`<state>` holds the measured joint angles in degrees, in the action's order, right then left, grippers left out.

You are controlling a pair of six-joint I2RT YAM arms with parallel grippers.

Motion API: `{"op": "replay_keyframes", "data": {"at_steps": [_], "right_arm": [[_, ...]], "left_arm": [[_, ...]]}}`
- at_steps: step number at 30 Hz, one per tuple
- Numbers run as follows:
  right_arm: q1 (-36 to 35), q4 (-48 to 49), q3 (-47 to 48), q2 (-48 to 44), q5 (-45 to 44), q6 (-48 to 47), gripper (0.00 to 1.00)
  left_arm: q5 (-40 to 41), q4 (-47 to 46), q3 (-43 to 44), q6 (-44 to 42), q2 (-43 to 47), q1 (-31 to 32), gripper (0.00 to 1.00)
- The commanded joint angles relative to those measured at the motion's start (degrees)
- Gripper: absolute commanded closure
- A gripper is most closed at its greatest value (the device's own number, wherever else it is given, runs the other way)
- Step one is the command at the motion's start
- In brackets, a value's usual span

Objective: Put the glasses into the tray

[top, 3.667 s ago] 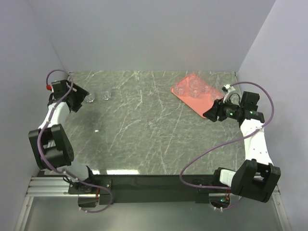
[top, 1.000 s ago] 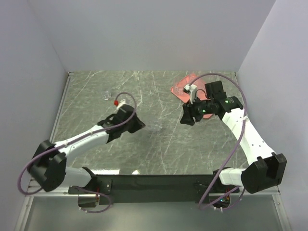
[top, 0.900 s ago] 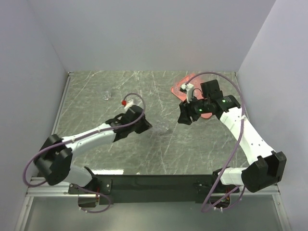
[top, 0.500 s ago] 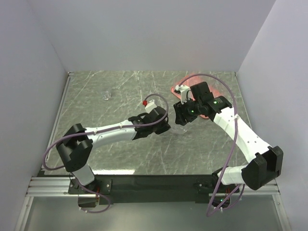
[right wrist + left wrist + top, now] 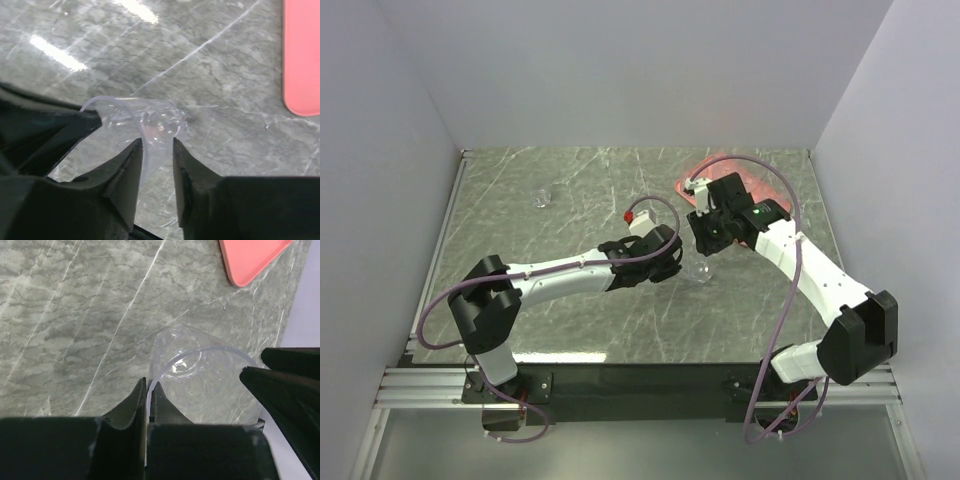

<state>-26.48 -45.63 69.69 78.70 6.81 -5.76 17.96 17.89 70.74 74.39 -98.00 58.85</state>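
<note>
A clear glass (image 5: 696, 272) hangs over the middle of the table, pinched by its rim in my left gripper (image 5: 673, 268), which is shut on it. The left wrist view has the rim wedged between the fingers of the left gripper (image 5: 148, 384), the glass (image 5: 200, 375) lying on its side beyond them. My right gripper (image 5: 157, 142) straddles the opposite wall of the same glass (image 5: 150, 122), jaws apart with a gap around the thin wall. The pink tray (image 5: 705, 170) lies at the back right, mostly hidden by the right arm. Another glass (image 5: 540, 196) stands at the far left.
A corner of the tray (image 5: 250, 257) shows in the left wrist view, and its edge (image 5: 302, 55) in the right wrist view. White walls enclose the marbled table on three sides. The two arms meet nose to nose mid-table.
My left arm carried the glass rightward from the far left to the table's middle. The right arm swung left from the tray to meet it, its jaws narrowing around the glass wall.
</note>
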Motion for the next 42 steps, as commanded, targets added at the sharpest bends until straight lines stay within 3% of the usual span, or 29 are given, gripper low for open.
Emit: {"op": "replay_keyframes", "data": {"at_steps": [1, 11, 14, 18, 20, 22, 24, 26, 29, 32, 42], "right_arm": [[-0.85, 1.86, -0.7, 0.93, -4.16, -0.04, 0.66], [-1.73, 1.68, -0.87, 3.04, -5.58, -0.74, 0.73], [-1.82, 1.42, -0.87, 3.74, -6.37, -1.18, 0.81], [-2.08, 1.07, -0.7, 4.45, -8.29, -2.32, 1.0], [-2.09, 0.98, -0.52, 4.54, -8.83, -2.76, 1.0], [-2.08, 1.06, -0.35, 4.19, -7.7, -4.08, 1.0], [-1.3, 0.89, -0.26, 3.75, -6.64, -5.66, 1.0], [0.45, 1.24, -0.26, 3.05, -2.08, -6.45, 1.0], [3.44, 2.29, -0.96, 2.69, 1.78, -7.77, 1.0], [5.9, 3.26, -1.14, 2.69, 5.3, -7.86, 1.0], [19.35, 12.75, -0.7, 3.48, 11.73, -3.47, 1.0]], "left_arm": [[1.64, -1.37, 3.35, 0.93, 0.79, 0.65, 1.0], [1.82, -2.51, 2.39, 0.14, 2.19, 0.83, 1.0], [1.99, -3.65, 1.68, -0.56, 3.16, 0.83, 1.0], [1.82, -4.62, 1.07, -1.53, 3.78, 0.83, 1.0], [1.12, -5.75, 0.63, -2.92, 4.04, 0.83, 0.98], [0.24, -6.81, -0.16, -4.16, 4.39, 0.83, 0.94], [-0.2, -8.91, -1.21, -4.87, 5.27, 0.83, 0.8], [-0.82, -10.76, -3.23, -5.92, 6.67, 0.74, 0.75], [-1.17, -13.93, -6.4, -7.33, 9.13, 0.65, 0.52], [-1.95, -16.65, -9.21, -8.73, 11.41, 0.13, 0.42], [-0.21, -13.68, -14.39, -15.76, 17.74, -4.35, 0.22]]}}
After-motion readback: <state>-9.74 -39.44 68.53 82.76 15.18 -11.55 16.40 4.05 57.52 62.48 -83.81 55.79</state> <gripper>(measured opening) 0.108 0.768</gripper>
